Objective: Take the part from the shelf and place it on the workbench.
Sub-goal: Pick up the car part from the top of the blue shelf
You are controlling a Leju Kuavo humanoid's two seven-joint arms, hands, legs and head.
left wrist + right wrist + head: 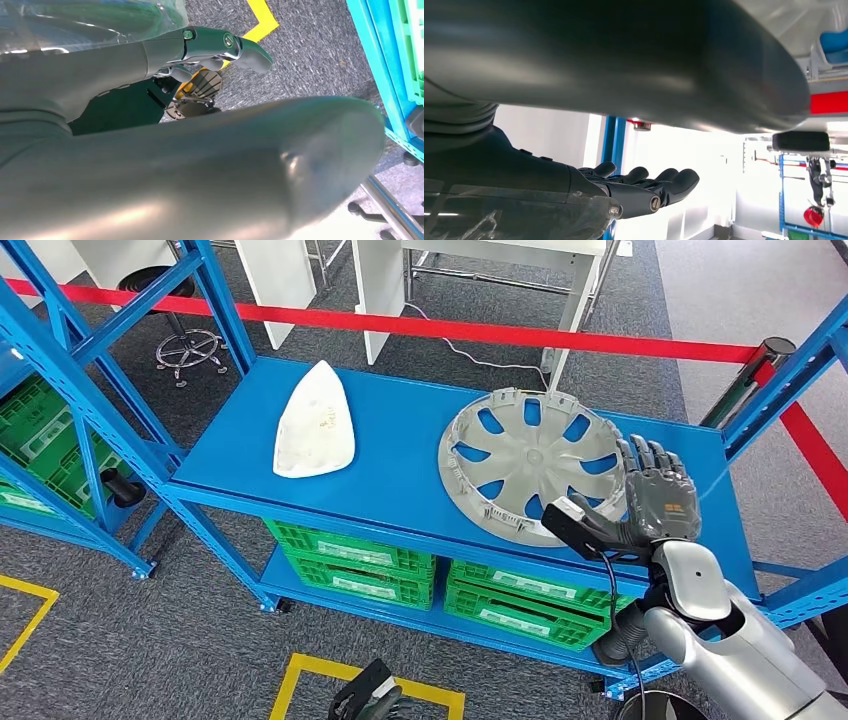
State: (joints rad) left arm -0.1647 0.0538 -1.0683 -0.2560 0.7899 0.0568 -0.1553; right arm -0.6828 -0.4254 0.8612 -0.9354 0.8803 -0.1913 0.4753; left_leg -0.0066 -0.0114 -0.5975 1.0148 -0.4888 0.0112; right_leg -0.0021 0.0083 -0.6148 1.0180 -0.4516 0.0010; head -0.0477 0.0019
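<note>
Two parts lie on the blue shelf (400, 455): a grey wheel cover (530, 462) with several spokes on the right, and a white iron-shaped shell (315, 425) on the left. My right hand (657, 492) hovers at the wheel cover's right rim, fingers stretched out and apart. In the right wrist view those fingers (659, 187) hold nothing, and a piece of the cover's rim (824, 62) shows past the thumb. My left hand (366, 696) hangs low in front of the shelf, its fingers (227, 47) loosely extended above the carpet and holding nothing.
Green crates (430, 575) fill the shelf's lower level, and more sit in the rack at the left (40, 445). Blue uprights (790, 380) frame the shelf's right end. A red barrier tape (450, 330) runs behind it. Yellow floor marks (300, 680) lie on the grey carpet.
</note>
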